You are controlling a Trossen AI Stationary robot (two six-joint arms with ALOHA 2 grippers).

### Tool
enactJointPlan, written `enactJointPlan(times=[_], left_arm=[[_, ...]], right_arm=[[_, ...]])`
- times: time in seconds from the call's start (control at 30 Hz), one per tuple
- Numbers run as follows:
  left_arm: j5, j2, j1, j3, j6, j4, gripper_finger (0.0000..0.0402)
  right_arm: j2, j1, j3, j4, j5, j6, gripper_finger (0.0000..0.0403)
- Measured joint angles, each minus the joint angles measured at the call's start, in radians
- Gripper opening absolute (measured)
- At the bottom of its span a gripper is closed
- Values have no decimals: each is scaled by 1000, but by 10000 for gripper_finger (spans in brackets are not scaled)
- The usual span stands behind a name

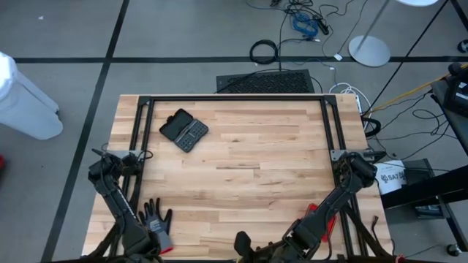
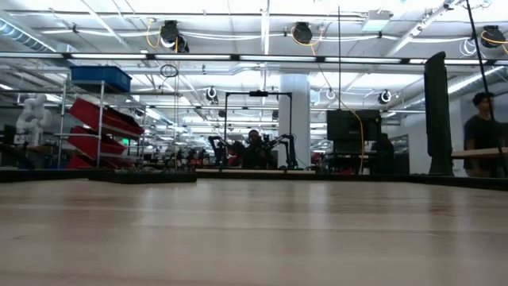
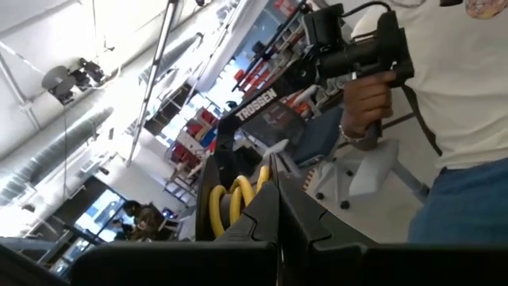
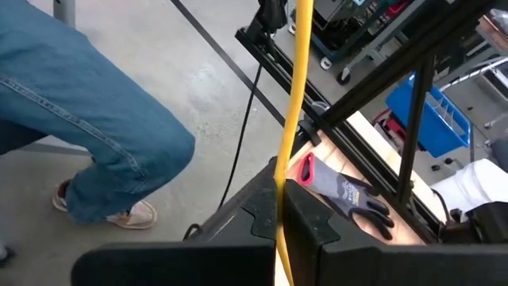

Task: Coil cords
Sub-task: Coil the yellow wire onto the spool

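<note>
Both arms are folded at the near edge. R gripper (image 4: 279, 195) is pinched shut on the yellow cord (image 4: 299, 95), which runs straight off its tips, prob. leftward. L gripper (image 3: 278, 191) is closed w/ cord loops at its tips; can't tell if it's gripping them.

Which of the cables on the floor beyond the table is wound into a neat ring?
The black cable beside the dark mat; the blue cable farther off is a loose tangle.
</note>
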Motion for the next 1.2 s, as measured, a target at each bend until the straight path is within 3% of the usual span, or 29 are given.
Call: enactJointPlan(times=[1.2], left_arm=[[-3,2,-31,0,37,35,0]], right_arm=[[-1,-32,0,-124,4,100,0]])
